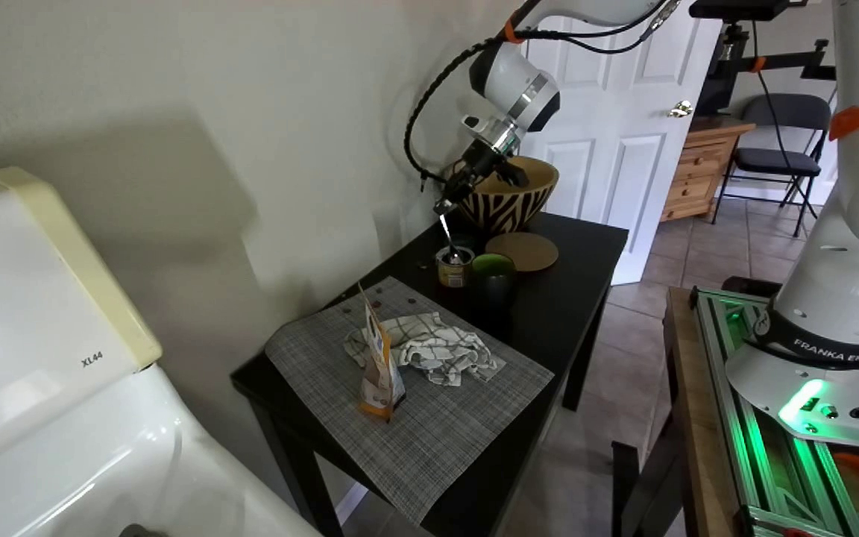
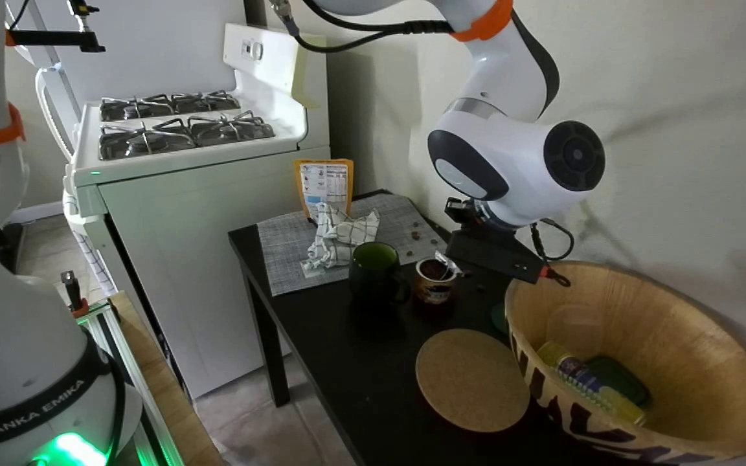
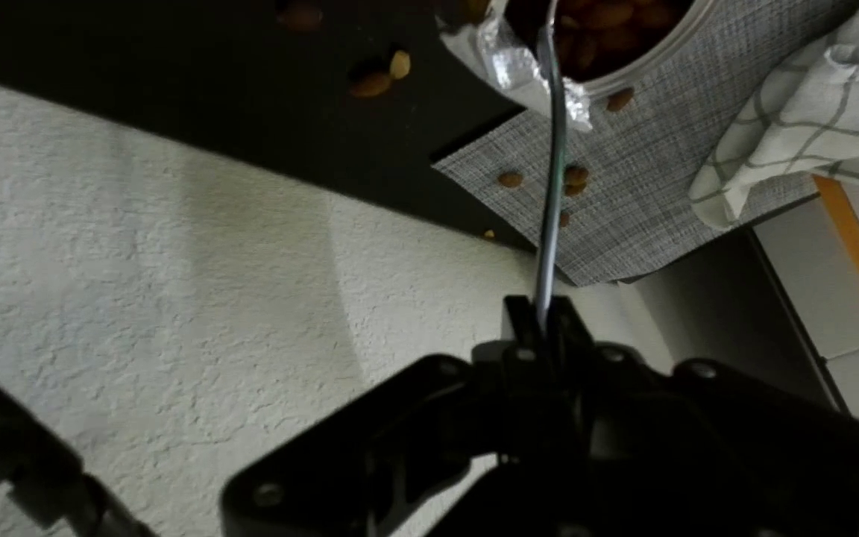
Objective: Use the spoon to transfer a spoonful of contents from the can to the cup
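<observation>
A metal spoon runs up from my gripper, whose jaws are closed tightly around the end of its handle. In an exterior view the spoon slants down into the can, and my gripper hangs above it. The spoon's far end is hidden or cut off by the wrist view's top edge. Brown nuts fill the can, and a peeled foil lid clings to its rim. Close beside the can stands the cup, a dark mug with a green inside; its bottom cannot be seen.
A round tan board lies near the can. Behind it stands a big zebra-patterned bowl, holding a yellow container. Loose nuts are scattered near the can. A checked cloth and an upright pouch occupy the grey mat. The wall is close.
</observation>
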Robot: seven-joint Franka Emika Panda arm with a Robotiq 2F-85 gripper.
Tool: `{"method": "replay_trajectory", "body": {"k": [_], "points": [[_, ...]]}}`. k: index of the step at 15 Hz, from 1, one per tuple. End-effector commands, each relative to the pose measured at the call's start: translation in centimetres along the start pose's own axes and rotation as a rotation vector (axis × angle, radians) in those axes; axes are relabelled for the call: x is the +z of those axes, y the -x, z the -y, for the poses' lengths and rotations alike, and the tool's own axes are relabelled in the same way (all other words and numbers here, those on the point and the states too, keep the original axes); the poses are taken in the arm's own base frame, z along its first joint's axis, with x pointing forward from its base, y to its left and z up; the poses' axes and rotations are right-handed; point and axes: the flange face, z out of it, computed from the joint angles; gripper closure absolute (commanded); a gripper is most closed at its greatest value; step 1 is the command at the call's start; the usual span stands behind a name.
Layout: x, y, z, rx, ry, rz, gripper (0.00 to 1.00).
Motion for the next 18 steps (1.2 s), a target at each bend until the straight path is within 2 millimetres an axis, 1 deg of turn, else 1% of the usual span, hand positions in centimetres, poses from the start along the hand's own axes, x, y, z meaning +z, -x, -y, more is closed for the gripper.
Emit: {"method": "replay_trajectory", "body": {"k": [1,5,9,15,18], "points": [[0.0,0.2,-0.3,0.045,-0.069,-0.099,0.98],[-0.3,0.4,-0.7,0.071,-0.110,-0.132,0.98],[-0.4,0.5,-0.8,0.016,-0.038,-0.066,0.98],[0.7,0.5,-1.0,-0.076,0.025,-0.028,0.98],[1.6,1.0,-0.8,-0.049,-0.030,-0.028,0.98]]}}
